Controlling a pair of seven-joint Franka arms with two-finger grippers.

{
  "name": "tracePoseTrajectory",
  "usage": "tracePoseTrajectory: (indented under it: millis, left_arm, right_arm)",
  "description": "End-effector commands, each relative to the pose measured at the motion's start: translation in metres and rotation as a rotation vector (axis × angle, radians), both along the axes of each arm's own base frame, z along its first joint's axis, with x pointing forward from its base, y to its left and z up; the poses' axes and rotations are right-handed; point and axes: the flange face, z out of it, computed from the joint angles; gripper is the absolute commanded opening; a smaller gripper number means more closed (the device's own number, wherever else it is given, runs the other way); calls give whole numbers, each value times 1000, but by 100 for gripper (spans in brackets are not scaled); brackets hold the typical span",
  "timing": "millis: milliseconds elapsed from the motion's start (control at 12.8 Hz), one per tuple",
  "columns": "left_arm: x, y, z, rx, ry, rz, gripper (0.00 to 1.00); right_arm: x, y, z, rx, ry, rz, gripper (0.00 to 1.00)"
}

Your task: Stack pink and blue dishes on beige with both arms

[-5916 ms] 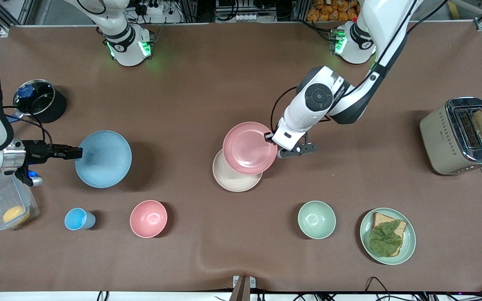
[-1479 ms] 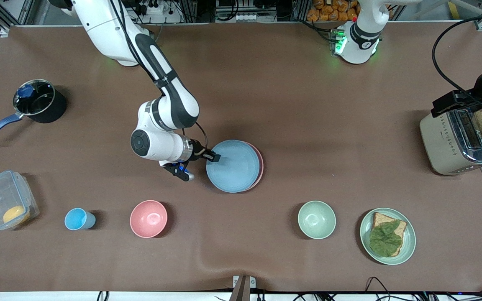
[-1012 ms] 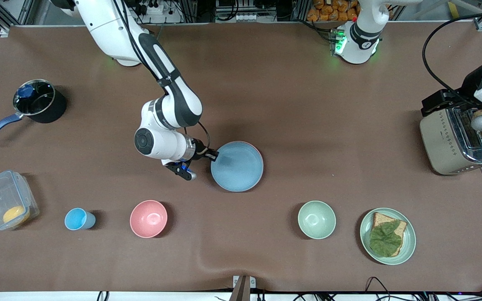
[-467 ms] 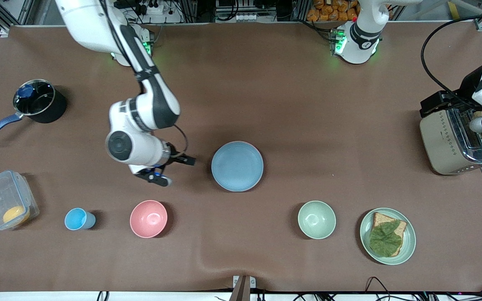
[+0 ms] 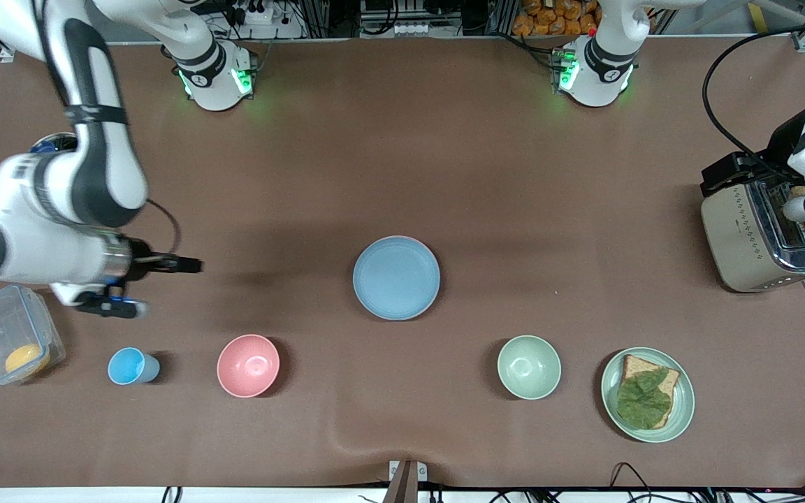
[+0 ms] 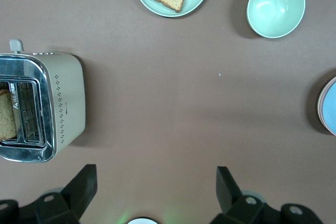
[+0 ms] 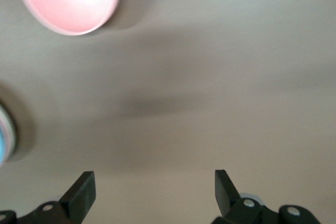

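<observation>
The blue plate (image 5: pixel 396 277) tops the stack mid-table; both hands are away, empty.

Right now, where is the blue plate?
In the front view the blue plate lies mid-table on top of the stack, a sliver of the pink plate showing at its rim, farther from the camera than the pink bowl and green bowl.

Left gripper (image 6: pixel 155 187) and right gripper (image 7: pixel 152 190) (both open) hover empty
</observation>
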Motion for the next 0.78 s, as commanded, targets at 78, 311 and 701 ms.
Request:
tracePoseTrajectory:
  millis: [78, 311, 701]
  left_arm:
    - [-1, -2, 4, -17, -10, 14, 100]
    - [-1, 2, 4, -12, -10, 4, 100]
    - [-1, 3, 7, -11, -15, -1, 100]
  right_arm:
    - [-32, -59, 74, 4, -86, 92, 100]
    - [-55, -80, 126, 19, -109, 110, 100]
    - [-86, -62, 204, -67, -155, 106, 100]
